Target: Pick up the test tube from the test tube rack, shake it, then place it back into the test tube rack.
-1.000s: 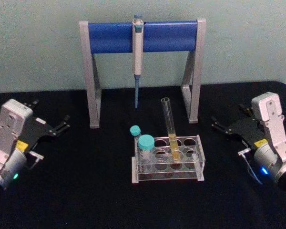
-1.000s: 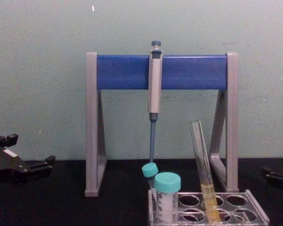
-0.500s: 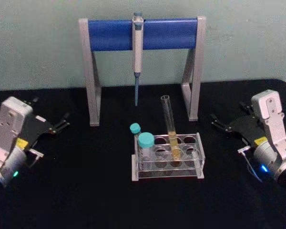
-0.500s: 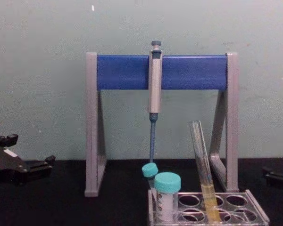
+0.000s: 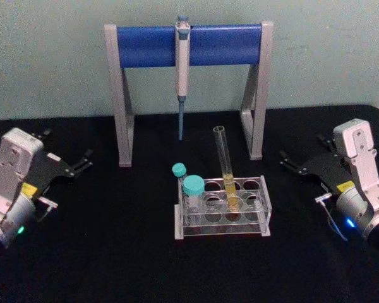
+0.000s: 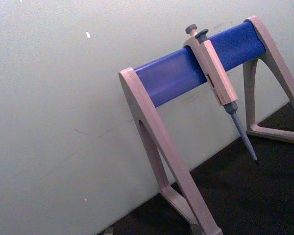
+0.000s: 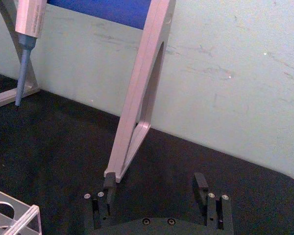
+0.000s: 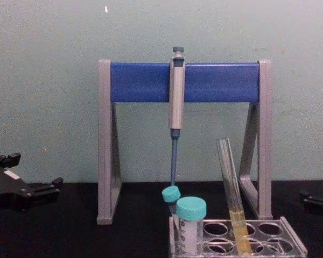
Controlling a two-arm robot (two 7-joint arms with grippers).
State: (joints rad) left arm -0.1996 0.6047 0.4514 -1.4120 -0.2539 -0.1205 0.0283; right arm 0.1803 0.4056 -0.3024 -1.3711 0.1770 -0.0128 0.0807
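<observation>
The test tube (image 5: 225, 165), long and clear with yellow liquid in its lower part, stands slightly tilted in a hole of the clear test tube rack (image 5: 264, 201) at the table's centre. From the chest view, the test tube (image 8: 230, 180) rises well above the rack (image 8: 292, 241). My left gripper (image 5: 66, 149) rests open at the far left, well away from the rack. My right gripper (image 5: 303, 153) rests open at the far right, also apart from it; its two fingers (image 7: 109, 184) stand wide apart with nothing between them, and a corner of the rack (image 7: 20, 215) shows nearby.
Two teal-capped tubes (image 5: 191, 187) stand in the rack's left end. Behind the rack stands a tall grey-and-blue pipette stand (image 5: 215, 44) with a pipette (image 5: 182, 69) hanging from it. The black table (image 5: 114, 252) runs to a pale wall.
</observation>
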